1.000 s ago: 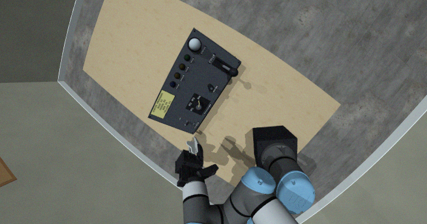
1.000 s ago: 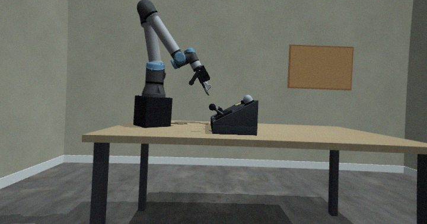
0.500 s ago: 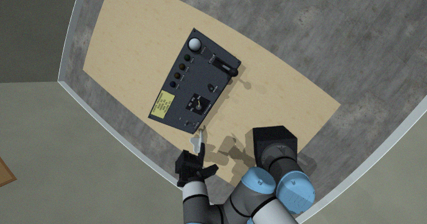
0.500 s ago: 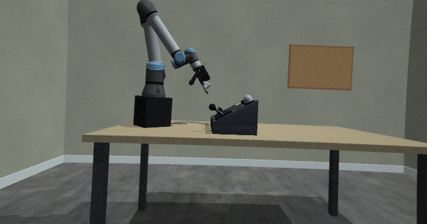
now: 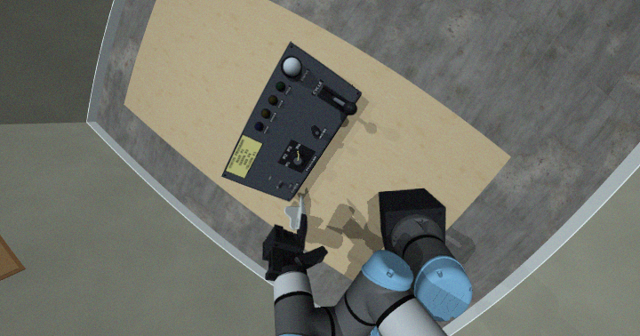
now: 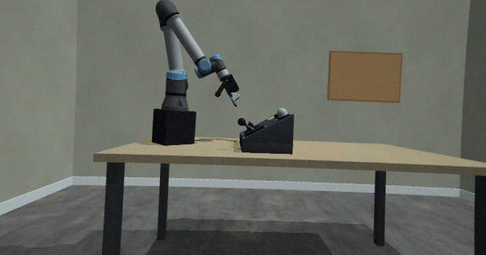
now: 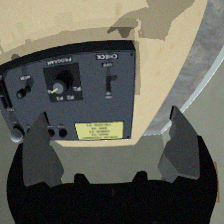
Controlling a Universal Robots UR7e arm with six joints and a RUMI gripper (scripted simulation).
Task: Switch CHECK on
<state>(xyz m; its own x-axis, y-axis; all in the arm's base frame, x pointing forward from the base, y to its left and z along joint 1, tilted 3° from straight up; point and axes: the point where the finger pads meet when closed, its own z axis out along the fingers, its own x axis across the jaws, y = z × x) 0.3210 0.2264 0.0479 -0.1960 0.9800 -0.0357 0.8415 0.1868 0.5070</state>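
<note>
Pincer (image 7: 107,145) hangs spread wide and empty above the table (image 6: 340,158); console (image 5: 268,154) and its CHECK switch (image 7: 109,85) lie below-ahead, apart.

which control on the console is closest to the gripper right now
The CHECK switch, at the console's corner facing the open gripper; the PROGRAM dial and CYCLE lever sit farther away.

Even, dim light; soft shadows; top view bends at edges.
</note>
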